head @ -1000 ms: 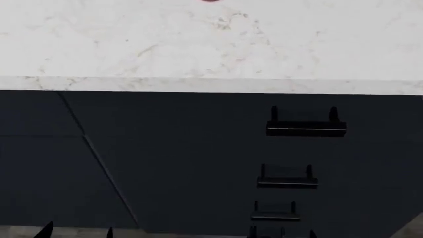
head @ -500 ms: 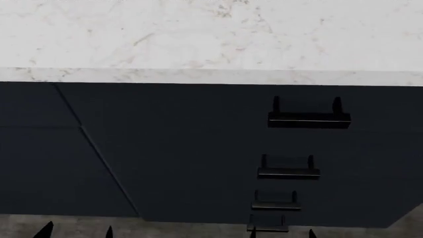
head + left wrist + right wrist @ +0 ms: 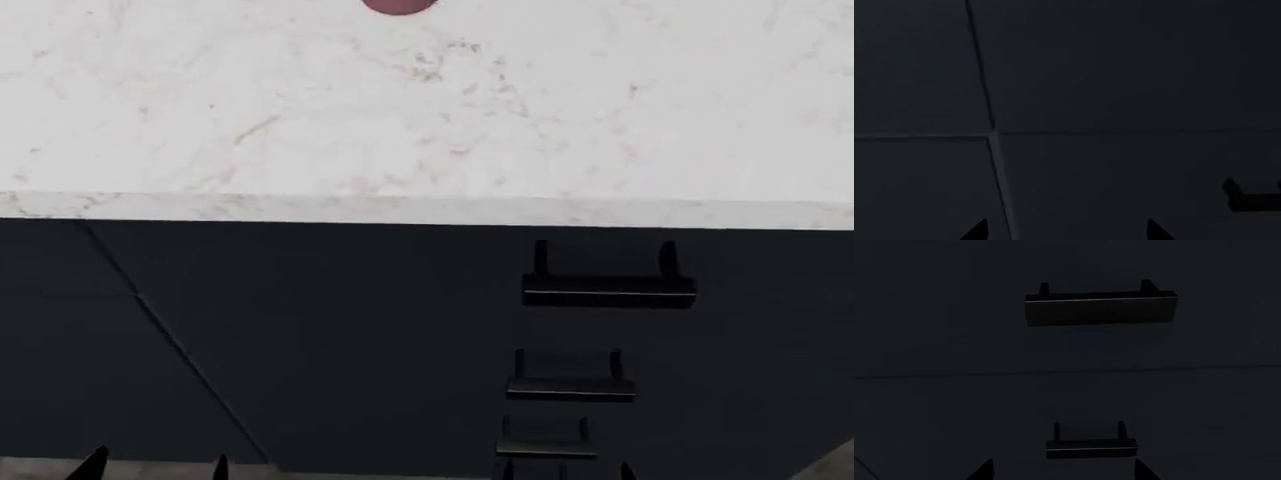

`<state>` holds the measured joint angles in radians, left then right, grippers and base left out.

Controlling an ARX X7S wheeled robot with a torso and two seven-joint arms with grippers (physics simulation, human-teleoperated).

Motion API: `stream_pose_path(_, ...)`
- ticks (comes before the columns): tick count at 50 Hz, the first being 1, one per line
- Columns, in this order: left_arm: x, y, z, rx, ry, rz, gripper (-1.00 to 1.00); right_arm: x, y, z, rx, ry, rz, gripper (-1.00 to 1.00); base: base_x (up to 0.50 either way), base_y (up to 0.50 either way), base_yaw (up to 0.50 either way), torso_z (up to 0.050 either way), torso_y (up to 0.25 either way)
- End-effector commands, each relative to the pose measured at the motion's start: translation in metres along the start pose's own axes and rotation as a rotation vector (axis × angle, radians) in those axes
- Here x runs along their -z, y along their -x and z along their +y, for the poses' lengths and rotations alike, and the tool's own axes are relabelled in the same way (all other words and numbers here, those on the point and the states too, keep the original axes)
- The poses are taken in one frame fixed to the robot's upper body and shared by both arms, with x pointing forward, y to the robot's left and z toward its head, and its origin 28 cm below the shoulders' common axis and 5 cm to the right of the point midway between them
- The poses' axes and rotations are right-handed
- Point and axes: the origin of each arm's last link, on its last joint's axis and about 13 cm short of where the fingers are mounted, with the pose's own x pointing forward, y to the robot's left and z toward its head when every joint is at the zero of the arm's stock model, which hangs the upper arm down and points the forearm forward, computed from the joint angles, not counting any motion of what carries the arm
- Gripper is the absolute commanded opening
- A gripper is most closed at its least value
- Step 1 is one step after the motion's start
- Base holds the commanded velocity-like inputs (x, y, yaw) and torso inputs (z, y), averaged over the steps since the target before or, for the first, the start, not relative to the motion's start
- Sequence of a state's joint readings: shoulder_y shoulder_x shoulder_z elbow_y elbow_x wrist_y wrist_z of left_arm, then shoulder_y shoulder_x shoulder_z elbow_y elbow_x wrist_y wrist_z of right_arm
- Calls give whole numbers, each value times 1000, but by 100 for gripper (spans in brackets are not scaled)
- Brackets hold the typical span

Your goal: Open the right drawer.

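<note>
Two broad surfaces fill the head view: a white marbled table [image 3: 427,110] top across the upper half, and below its front edge a dark navy cabinet face [image 3: 334,340] running the full width. A thin slanted seam [image 3: 174,350] crosses the cabinet's left part. The right drawer [image 3: 747,270] is the top front of the stack on the right, directly under the table's edge, closed flush; its black bar handle [image 3: 609,290] sits on two posts. Beneath it hang more black bar handles [image 3: 570,388], one below another, belonging to the other navy fronts. A small reddish round thing [image 3: 399,5] shows at the table's far edge, cut off by the frame.

The left pincer [image 3: 156,467] appears only as two dark fingertips at the bottom of the head view, set apart with a gap between them, nothing held; in the left wrist view the tips [image 3: 977,230] point at bare cabinet panels. The right pincer [image 3: 1064,470] likewise stands spread and holds nothing, well short of any handle, with two bar handles ahead of it.
</note>
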<state>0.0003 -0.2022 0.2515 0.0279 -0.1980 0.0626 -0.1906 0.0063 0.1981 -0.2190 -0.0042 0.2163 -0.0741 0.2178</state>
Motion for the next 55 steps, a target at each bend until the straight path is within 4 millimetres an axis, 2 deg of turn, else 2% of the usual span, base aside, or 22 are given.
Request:
stream_pose_path(1,0,0,0,0,0,0,100,0,0,0,-1,2,0,100,207,-98,0,0,0)
stream_pose_path(15,0,0,0,-1,2,1,100,2,0,0,-2,2,0,100,79,-42,0,0,0)
stream_pose_path(25,1,1,0,-11,7,10,100,-4,-2,-1,31,103,-6,100,0,0,0,0,0)
stream_pose_path(33,1,1,0,-8,5,11,100,-11,-8,-6,119,278,24,100,0,0,0,0,0)
stream_pose_path(34,2,2,0,-5,7,15,100,-12,-9,-7,136,343,40,100,0,0,0,0,0)
stream_pose_path(36,2,2,-1,0,3,15,100,-15,-12,-7,143,319,41,100,0,0,0,0,0)
stream_pose_path(41,3,2,-1,-1,2,17,100,-24,-16,-9,163,487,16,100,0,0,0,0,0)
stream_pose_path(42,3,2,-1,0,2,17,100,-26,-15,-8,153,464,23,100,0,0,0,0,0)
stream_pose_path(44,3,2,-1,3,3,17,100,-25,-15,-9,160,532,15,100,0,0,0,0,0)
stream_pose_path(46,3,2,-2,5,3,16,100,-25,-16,-9,162,492,27,100,0,0,0,0,0)
stream_pose_path(48,4,2,-2,6,-2,20,100,-26,-18,-11,193,615,14,100,0,0,0,0,0)
stream_pose_path(52,3,2,-3,8,-2,19,100,-29,-19,-13,186,653,21,100,0,0,0,0,0)
stream_pose_path(55,4,1,-2,9,1,20,100,-35,-19,-15,205,844,-5,100,0,0,0,0,0)
